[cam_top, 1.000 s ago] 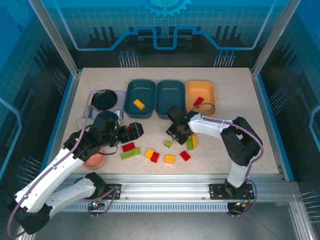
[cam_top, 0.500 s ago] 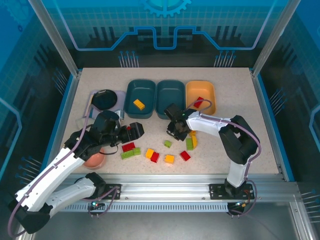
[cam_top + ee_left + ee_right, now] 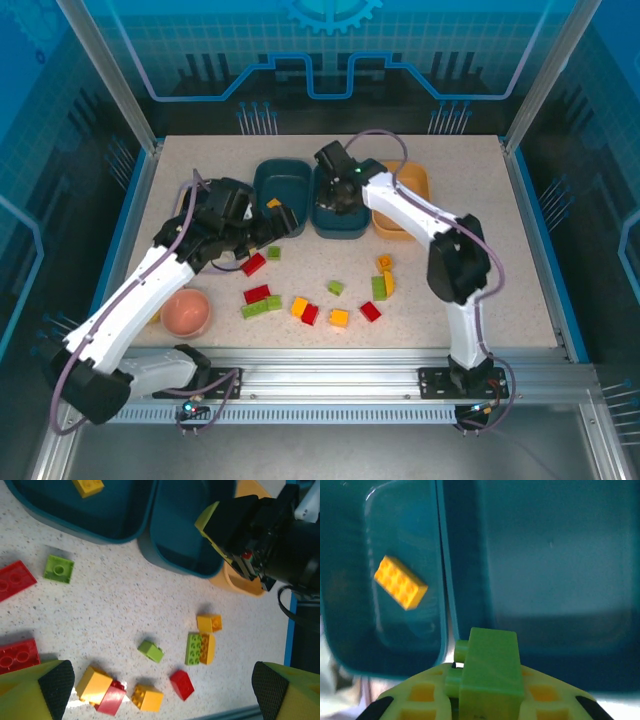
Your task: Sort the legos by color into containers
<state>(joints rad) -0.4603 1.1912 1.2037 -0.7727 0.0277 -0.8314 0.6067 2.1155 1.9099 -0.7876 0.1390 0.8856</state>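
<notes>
Right pincer [image 3: 486,704] clamps a green brick [image 3: 490,665], its lower end cut off; left pincer [image 3: 162,682] gapes wide.

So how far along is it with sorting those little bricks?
Early days. Done: one yellow brick lies in the left teal tray. In hand: the right pincer holds a green brick above the middle teal tray. Left: about a dozen loose bricks, red, yellow-orange and green, lie on the table; the left pincer is open above them.
</notes>
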